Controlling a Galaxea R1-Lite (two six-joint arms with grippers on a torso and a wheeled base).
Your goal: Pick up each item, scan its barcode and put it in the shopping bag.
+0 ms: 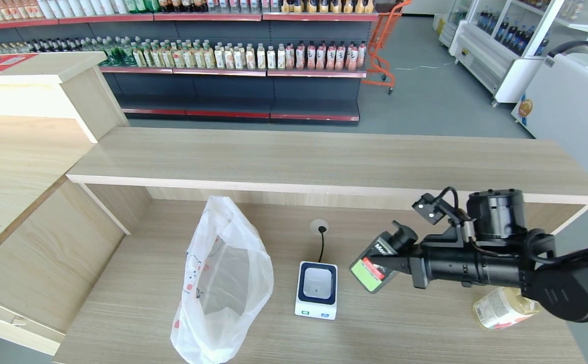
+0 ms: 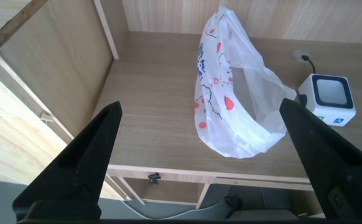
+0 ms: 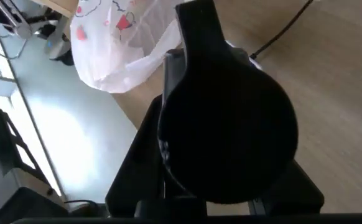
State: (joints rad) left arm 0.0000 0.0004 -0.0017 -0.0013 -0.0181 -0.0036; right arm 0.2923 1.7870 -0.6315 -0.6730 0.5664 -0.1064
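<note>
We've got the bottle (image 1: pixel 370 275) clamped in the right gripper (image 1: pixel 384 260) beside the scanner (image 1: pixel 316 289); left gripper (image 2: pixel 198 111) gapes empty; imo barcode could miss the window bc it's off-centre.

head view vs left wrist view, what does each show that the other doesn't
Head view alone: the right gripper shut on a dark labelled item, raised over the counter to the right of the scanner; a pale bottle lying at the counter's right end; drink shelves behind. Left wrist view alone: the left gripper, open, and the counter's near edge. Both: the white shopping bag, the scanner and its cable.
</note>
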